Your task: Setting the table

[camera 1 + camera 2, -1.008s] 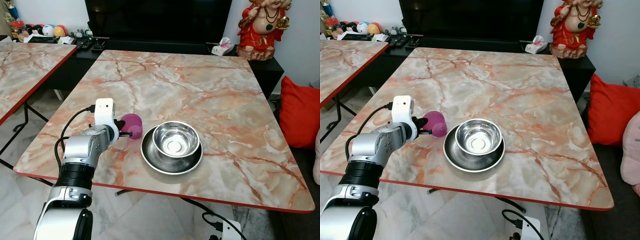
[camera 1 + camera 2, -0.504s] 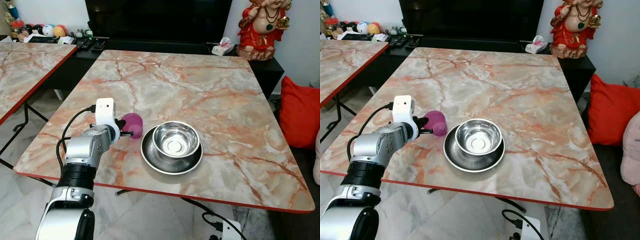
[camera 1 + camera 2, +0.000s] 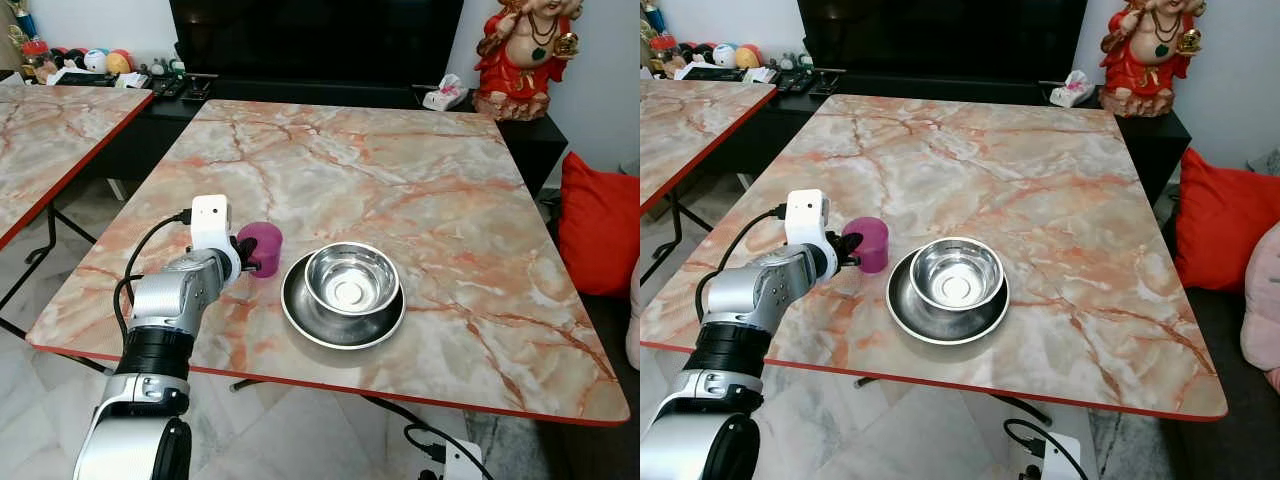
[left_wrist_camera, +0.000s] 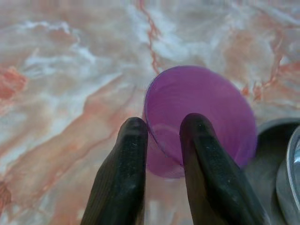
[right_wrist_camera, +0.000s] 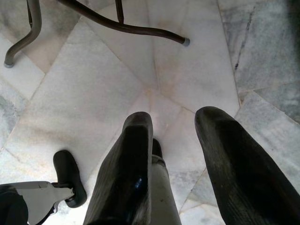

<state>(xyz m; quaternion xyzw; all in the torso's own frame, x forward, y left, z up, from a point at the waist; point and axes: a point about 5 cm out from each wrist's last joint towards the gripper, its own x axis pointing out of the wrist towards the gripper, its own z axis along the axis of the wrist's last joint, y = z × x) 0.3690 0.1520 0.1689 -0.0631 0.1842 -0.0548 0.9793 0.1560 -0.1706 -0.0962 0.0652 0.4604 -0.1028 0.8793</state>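
On the marble table (image 3: 420, 180), near its front edge, a purple cup (image 3: 262, 247) stands upright just left of a steel plate (image 3: 310, 322) that holds a steel bowl (image 3: 351, 277). The left gripper (image 4: 164, 140) reaches in from the cup's left side and holds its fingers apart at the rim, one black finger (image 4: 204, 154) inside the cup and the other outside against the wall. The cup sits close beside the plate's rim; whether they touch is hard to tell. The right gripper (image 5: 173, 136) hangs below over the tiled floor (image 5: 93, 93), its fingers spread with nothing between them. A red cushion (image 3: 600, 225) lies off to the table's right.
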